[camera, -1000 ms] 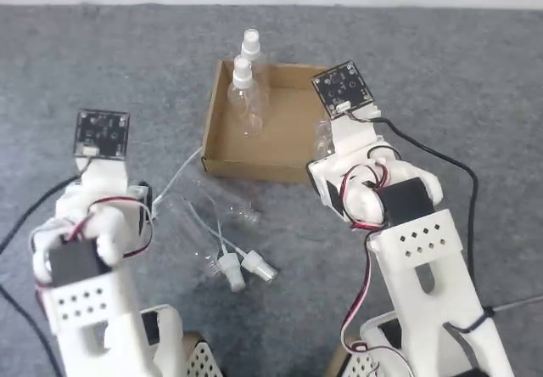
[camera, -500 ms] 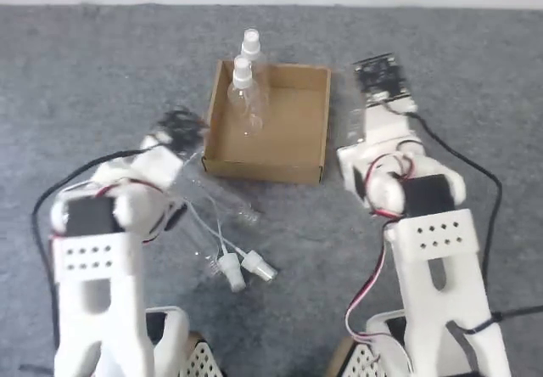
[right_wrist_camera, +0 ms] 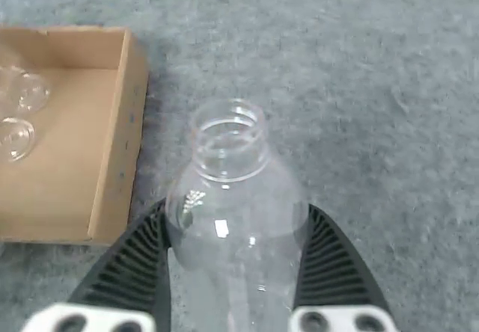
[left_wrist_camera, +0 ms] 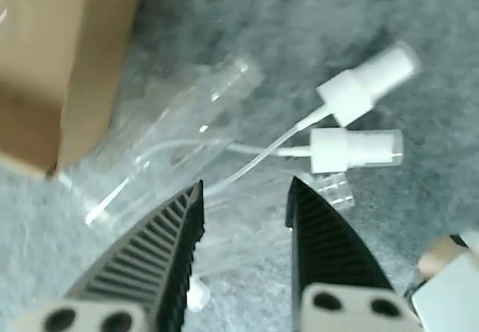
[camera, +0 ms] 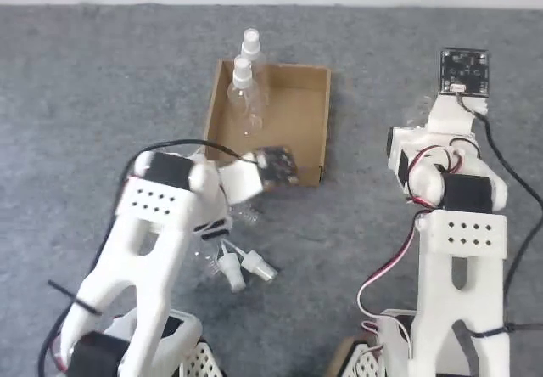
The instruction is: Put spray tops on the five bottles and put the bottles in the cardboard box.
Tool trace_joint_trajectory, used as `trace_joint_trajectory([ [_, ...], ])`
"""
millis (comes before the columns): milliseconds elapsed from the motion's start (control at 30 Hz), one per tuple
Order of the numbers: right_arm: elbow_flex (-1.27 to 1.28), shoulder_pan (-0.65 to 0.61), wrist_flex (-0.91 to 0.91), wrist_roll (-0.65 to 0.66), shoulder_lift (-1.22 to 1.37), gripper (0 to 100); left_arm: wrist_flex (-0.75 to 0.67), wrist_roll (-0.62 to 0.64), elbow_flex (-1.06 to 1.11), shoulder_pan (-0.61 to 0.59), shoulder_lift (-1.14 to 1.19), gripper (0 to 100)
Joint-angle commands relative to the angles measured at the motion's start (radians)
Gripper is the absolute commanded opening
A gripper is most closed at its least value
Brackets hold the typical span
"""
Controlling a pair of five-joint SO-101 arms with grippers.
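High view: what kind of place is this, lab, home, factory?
Probably a robotics lab or hobby bench, not a production line: white left arm and right arm with exposed wiring on a grey carpet-like mat, plus a cardboard box and clear bottles as props.

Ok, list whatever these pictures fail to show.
- High view: the left arm hides most of the loose bottles, so their count is unclear.
- Left wrist view: those bottles blur together.
- Right wrist view: the base of the held bottle and part of the box are cut off by edges.
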Motion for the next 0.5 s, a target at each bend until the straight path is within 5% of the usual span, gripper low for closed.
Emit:
trace_joint_trajectory([
  [0, -0.003, 0.018, -0.044, -0.012, -0.041, 5.5, 0.015, -0.032, -0.044, 0.061, 0.008, 17],
  [467, 0.044, 0.018, -0.107, -0.012, -0.048, 5.5, 0.028, -0.104, -0.045, 0.295, 0.221, 17],
])
